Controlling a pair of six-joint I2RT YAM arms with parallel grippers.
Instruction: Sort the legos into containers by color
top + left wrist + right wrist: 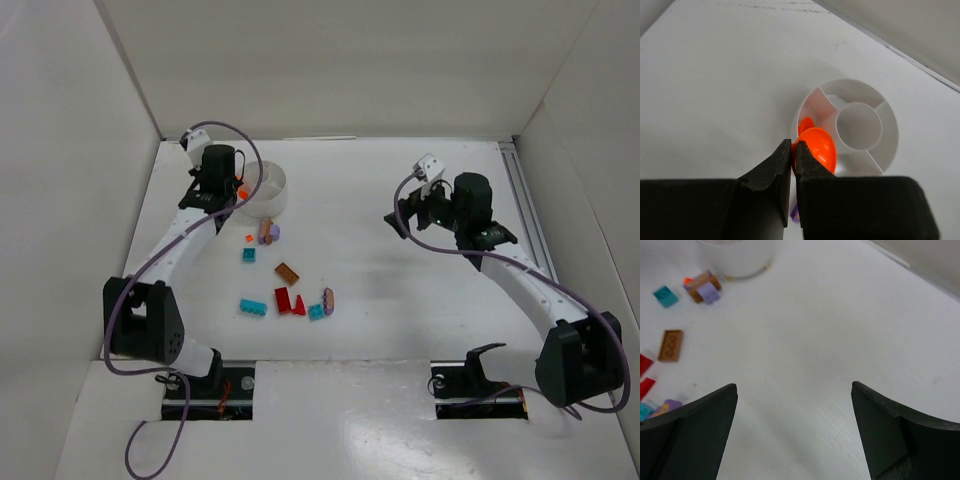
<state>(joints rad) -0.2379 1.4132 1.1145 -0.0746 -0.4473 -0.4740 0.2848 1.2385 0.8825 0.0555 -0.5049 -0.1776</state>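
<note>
My left gripper (792, 145) is shut on a round bright orange lego (819, 148) and holds it over the near-left rim of the white round dish (890, 125). Another orange piece (805, 123) lies in the dish's left compartment. In the top view the left gripper (236, 190) is at the dish's (277, 186) left edge. My right gripper (794, 390) is open and empty above bare table, right of the loose legos; in the top view it (403, 218) hangs at mid-right.
Loose legos lie in front of the dish: a brown and purple pair (268, 233), a teal piece (248, 255), a brown brick (287, 272), a teal brick (252, 306), red pieces (288, 301). White walls enclose the table.
</note>
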